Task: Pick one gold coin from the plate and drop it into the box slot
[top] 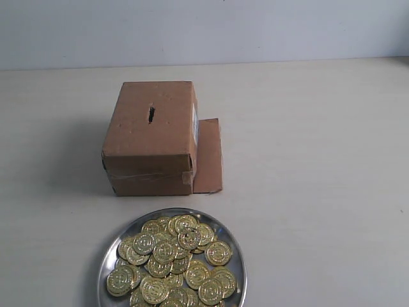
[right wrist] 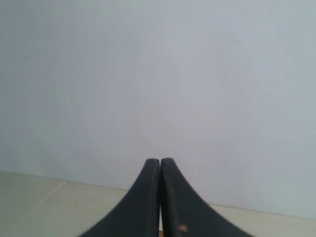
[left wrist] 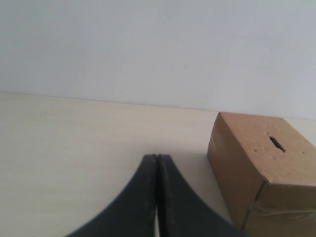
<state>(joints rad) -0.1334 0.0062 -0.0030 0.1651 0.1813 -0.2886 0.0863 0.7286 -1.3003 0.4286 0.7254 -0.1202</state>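
Observation:
A round silver plate [top: 121,240] heaped with several gold coins [top: 172,262] sits at the front edge of the exterior view. Behind it stands the brown cardboard box [top: 150,137], its dark slot [top: 151,114] cut in the top face and a loose flap [top: 208,155] lying to its right. No arm shows in the exterior view. In the left wrist view my left gripper [left wrist: 157,157] is shut with nothing between its black fingers, and the box [left wrist: 261,173] with its slot [left wrist: 276,143] stands off to one side of it. My right gripper [right wrist: 159,161] is shut too and faces the bare wall.
The pale table [top: 313,160] runs back to a grey-white wall [top: 204,29]. A white label [top: 195,123] is stuck on the box's right side.

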